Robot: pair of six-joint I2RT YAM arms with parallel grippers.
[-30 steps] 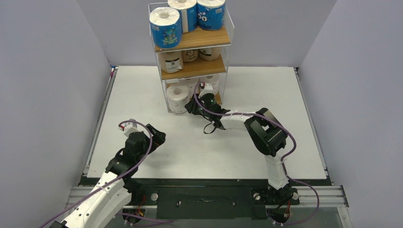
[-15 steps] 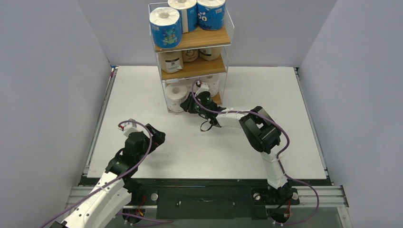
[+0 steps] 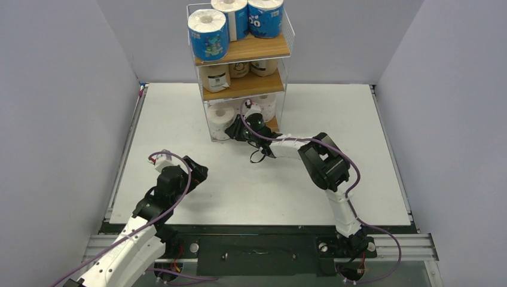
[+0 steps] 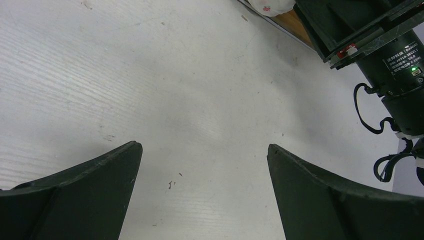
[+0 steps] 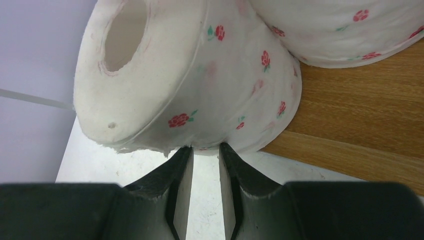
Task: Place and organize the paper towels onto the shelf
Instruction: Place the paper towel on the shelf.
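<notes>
The shelf (image 3: 245, 51) stands at the back of the table. Blue-wrapped paper towels (image 3: 208, 33) fill its top board and tan ones (image 3: 215, 76) the middle. A white rose-print roll (image 3: 221, 118) (image 5: 200, 85) leans tilted at the front edge of the bottom board (image 5: 360, 115), beside another white roll (image 5: 340, 30). My right gripper (image 3: 239, 127) (image 5: 205, 146) reaches in low, jaws narrow, the tips pressing against that tilted roll's lower side. My left gripper (image 3: 200, 170) (image 4: 202, 147) hovers open over bare table at the near left, holding nothing.
Grey walls close in the white table (image 3: 179, 119) on three sides. The shelf's thin white wire frame (image 3: 207, 122) stands right next to the right gripper. The right arm's dark wrist and cable (image 4: 395, 65) show at the upper right in the left wrist view.
The right arm has pushed forward and left toward the shelf's bottom tier, and the white roll has shifted further in with it. Its jaws narrowed slightly. The left arm has not moved.
</notes>
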